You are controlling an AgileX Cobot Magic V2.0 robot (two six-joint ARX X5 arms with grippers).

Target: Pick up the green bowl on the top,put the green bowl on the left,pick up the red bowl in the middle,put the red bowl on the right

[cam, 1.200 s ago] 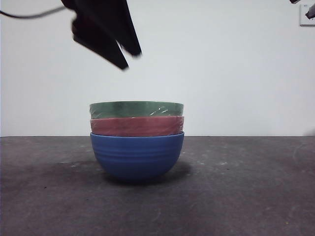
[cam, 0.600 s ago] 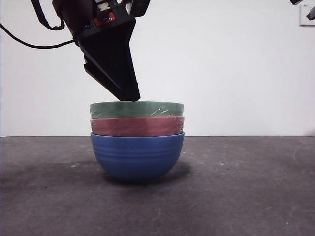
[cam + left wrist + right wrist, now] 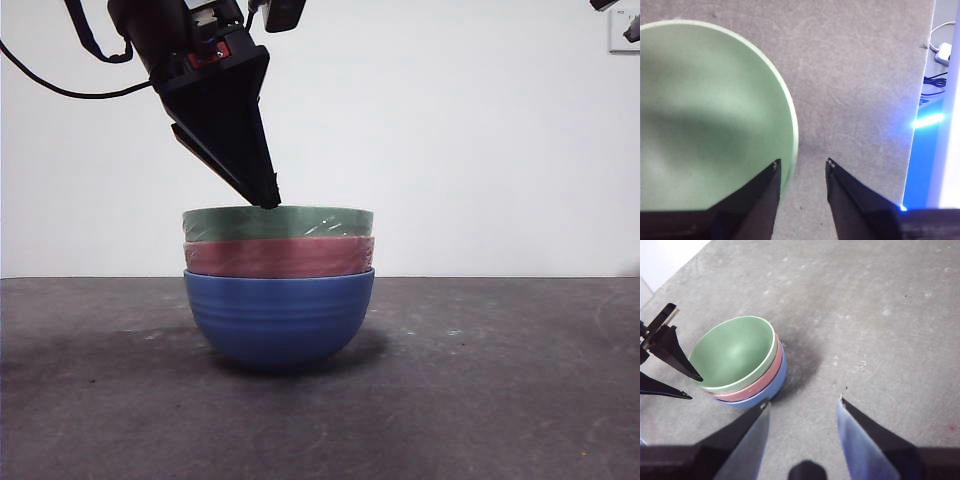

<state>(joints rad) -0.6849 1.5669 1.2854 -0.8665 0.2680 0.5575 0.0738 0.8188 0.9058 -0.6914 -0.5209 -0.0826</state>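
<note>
Front view, stack: three bowls nested upright on the dark grey surface [image 3: 500, 400]; the green bowl [image 3: 277, 222] on top, the red bowl [image 3: 278, 257] in the middle, a blue bowl [image 3: 279, 318] at the bottom, resting on the surface.
Front view, left pincer [image 3: 266, 200]: comes down from the upper left, big and dark, its tip at the green bowl's rim, left of the rim's middle.
Front view, open room: bare surface stretches wide on both sides of the stack and in front of it; a white wall [image 3: 480, 130] stands behind.
Left wrist view, left pincer [image 3: 802, 167]: jaws apart, straddling the green bowl's [image 3: 705, 115] rim, one jaw over the bowl's inside, the other over the surface [image 3: 860, 75] outside; whether either touches the rim cannot be told.
Left wrist view, contents: the green bowl holds nothing.
Left wrist view, edge: the surface ends at a straight edge not far past the bowl; beyond it lie cables and a blue light.
Right wrist view, right pincer [image 3: 802, 405]: jaws apart and holding nothing, high over bare surface [image 3: 880, 300] just beside the stack.
Right wrist view, stack: green bowl [image 3: 732, 352] uppermost, the red bowl's [image 3: 762, 381] rim and the blue bowl's [image 3: 775, 385] showing beneath; the left pincer's [image 3: 694, 387] two tips reach the green rim on its left side.
</note>
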